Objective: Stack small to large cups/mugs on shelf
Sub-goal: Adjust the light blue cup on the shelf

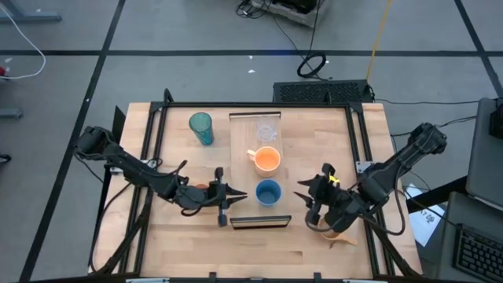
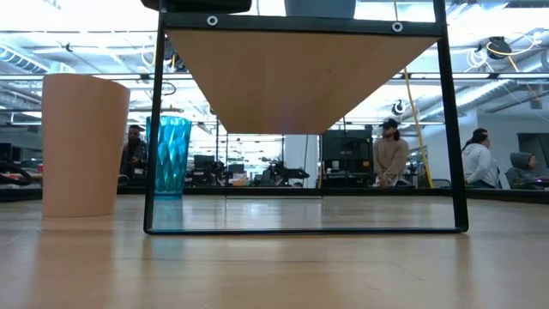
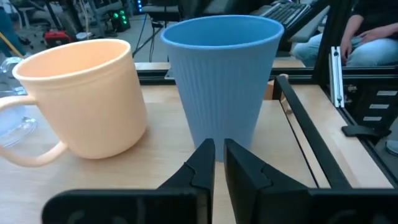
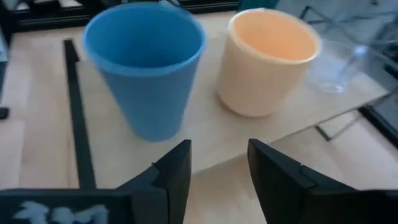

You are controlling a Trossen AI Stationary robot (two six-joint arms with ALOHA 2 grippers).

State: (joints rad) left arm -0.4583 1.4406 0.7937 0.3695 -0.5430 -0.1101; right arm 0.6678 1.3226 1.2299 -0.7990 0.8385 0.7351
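Note:
The shelf (image 1: 259, 177) is a light-wood plank running from the table's far side to its near side. Standing on it, from far to near, are a clear glass cup (image 1: 267, 130), an orange handled mug (image 1: 267, 159) and a blue cup (image 1: 269, 192). A teal tumbler (image 1: 201, 127) stands on the table at the far left. A tan cup (image 2: 81, 146) shows close up in the low view. My left gripper (image 3: 217, 165), shut and empty, points level at the blue cup (image 3: 221, 81) from the left. My right gripper (image 4: 217, 165) is open, right of the blue cup (image 4: 146, 68), tilted down toward it.
Black frame rails (image 1: 153, 157) run along the table's left and right sides. A tan thing (image 1: 342, 236) lies partly under my right arm near the front right. Tabletop lies between the shelf and each rail. People sit in the room beyond the table.

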